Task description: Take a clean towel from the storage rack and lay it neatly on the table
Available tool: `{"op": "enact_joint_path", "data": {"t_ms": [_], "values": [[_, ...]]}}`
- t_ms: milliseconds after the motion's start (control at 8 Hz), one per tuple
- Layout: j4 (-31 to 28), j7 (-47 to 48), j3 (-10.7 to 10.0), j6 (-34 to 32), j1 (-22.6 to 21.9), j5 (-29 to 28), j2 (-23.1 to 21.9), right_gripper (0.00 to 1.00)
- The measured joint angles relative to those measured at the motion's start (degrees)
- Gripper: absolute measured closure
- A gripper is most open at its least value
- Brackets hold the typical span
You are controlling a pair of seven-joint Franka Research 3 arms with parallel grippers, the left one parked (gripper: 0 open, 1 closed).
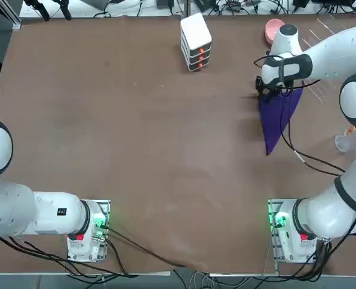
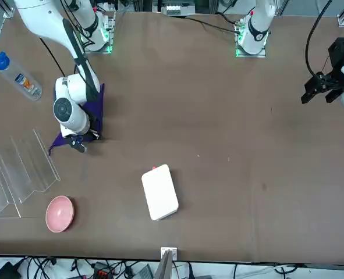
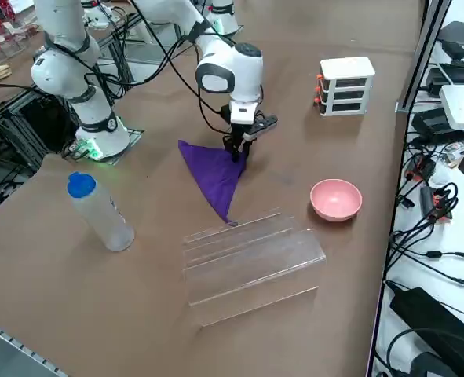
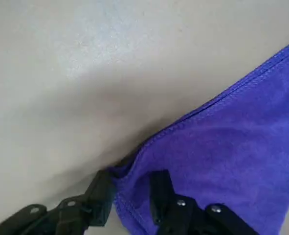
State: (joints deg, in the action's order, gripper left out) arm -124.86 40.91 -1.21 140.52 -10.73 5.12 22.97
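The deep purple-blue towel lies as a pointed triangle on the brown table, in its far right part. My right gripper stands over the towel's far corner, low at the tabletop. In the wrist view the gripper is shut on a bunched corner of the towel, with the hem folded between the two black fingers. From the side, the towel spreads from the gripper toward the clear storage rack, its tip almost touching the rack. The rack holds nothing.
A pink bowl sits beside the rack. A white box stack with orange marks stands at the far middle. A blue-capped bottle stands near the right edge. Cables trail from the arm over the towel.
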Motion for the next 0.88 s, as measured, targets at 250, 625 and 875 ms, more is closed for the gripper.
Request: {"op": "enact_joint_path", "data": {"t_ms": [250, 625, 875], "values": [[0.4, 0.8, 0.0, 0.0, -0.1, 0.0, -0.1, 0.54], [0.6, 1.1, 0.0, 0.0, -0.1, 0.0, -0.2, 0.54], [0.6, 1.1, 0.0, 0.0, -0.1, 0.0, -0.2, 0.58]]}}
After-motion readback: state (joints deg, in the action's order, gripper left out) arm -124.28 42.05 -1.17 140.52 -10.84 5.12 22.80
